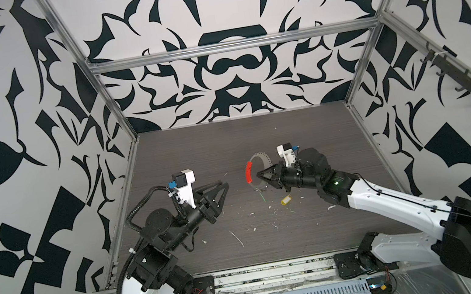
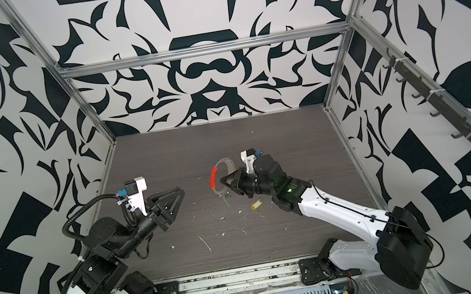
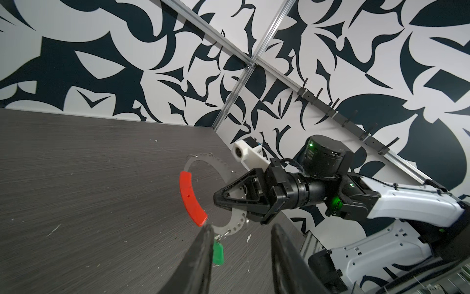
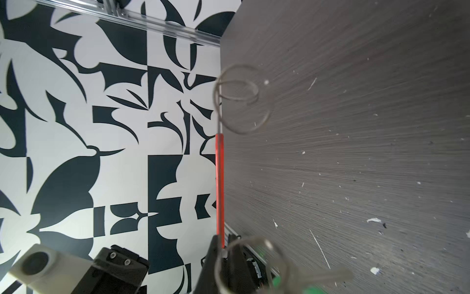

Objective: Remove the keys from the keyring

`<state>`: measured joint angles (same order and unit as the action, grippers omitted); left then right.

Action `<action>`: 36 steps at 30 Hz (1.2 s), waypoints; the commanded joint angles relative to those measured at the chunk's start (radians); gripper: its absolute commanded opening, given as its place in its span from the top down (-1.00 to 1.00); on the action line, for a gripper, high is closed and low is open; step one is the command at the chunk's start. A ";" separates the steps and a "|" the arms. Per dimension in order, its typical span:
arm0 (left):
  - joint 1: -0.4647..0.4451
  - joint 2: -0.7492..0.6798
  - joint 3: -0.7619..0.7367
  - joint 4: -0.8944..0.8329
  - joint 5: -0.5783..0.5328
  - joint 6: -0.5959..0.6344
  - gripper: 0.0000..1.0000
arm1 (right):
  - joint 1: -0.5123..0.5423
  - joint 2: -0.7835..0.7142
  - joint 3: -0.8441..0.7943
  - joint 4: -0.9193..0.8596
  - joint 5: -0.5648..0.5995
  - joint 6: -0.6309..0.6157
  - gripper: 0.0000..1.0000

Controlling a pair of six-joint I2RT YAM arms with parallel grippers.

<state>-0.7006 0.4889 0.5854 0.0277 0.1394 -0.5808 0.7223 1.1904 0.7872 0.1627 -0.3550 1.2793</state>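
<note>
Right fingers (image 1: pixel 265 176) clamped on the keyring (image 1: pixel 249 172), held upright above the bench (image 1: pixel 196 147), green key (image 3: pixel 218 253) hanging from its lower end, yellow key (image 1: pixel 285 200) lying loose on the bench near the right arm, left fingers (image 1: pixel 223 197) apart and empty, near the keyring.

keyring (image 1: pixel 250 172): right of left tool (image 1: pixel 225 185) | loose key (image 1: pixel 284 200): on table (image 1: pixel 228 149), before keyring

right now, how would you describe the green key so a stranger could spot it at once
Find the right gripper over the dark table; it holds up the big silver keyring. The green key hangs from its perforated arc, unlike the yellow key, lying loose on the table.
</note>
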 commanded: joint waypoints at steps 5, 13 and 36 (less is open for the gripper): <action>0.001 0.012 -0.022 0.048 0.079 0.017 0.16 | 0.005 -0.040 0.078 0.070 -0.018 -0.080 1.00; 0.001 0.062 -0.033 0.104 0.177 0.031 0.36 | 0.002 -0.052 0.054 0.185 -0.055 -0.069 1.00; -0.247 0.235 0.026 0.055 -0.162 0.265 0.49 | 0.070 -0.082 0.021 0.217 0.119 0.019 1.00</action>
<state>-0.9405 0.7250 0.5724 0.0978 0.0483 -0.3660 0.7834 1.1206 0.8047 0.3122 -0.2565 1.2919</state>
